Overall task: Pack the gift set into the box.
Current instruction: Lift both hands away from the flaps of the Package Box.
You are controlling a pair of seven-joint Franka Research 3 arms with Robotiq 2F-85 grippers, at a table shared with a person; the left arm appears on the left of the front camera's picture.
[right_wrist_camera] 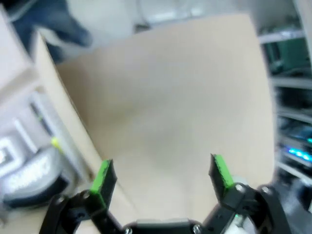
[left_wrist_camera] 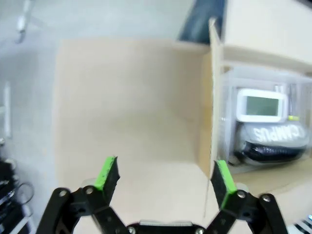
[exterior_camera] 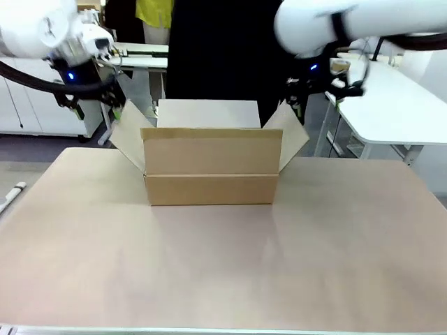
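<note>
At the left, the left arm's black two-finger gripper with green pads (left_wrist_camera: pixel 163 178) hung wide open and empty over the tan-covered table (exterior_camera: pixel 223 272), just outside the left side flap (exterior_camera: pixel 127 136). In the middle of the table stood the plain brown corrugated cardboard box (exterior_camera: pixel 209 171), all its flaps spread. Inside it lay the gift set in clear plastic packaging (left_wrist_camera: pixel 265 126), a white unit with a screen above a dark printed item; the print read "CAMPUS".

The carton probably handled light, with stiff walls, while its flaps would hinge easily at the crease. A flap was best taken or pushed at its free edge. The plastic pack looked smooth and likely slippery.

At the right, the right gripper (right_wrist_camera: pixel 161 175) was equally wide open, holding nothing, beside the right flap (exterior_camera: pixel 293 136).
</note>
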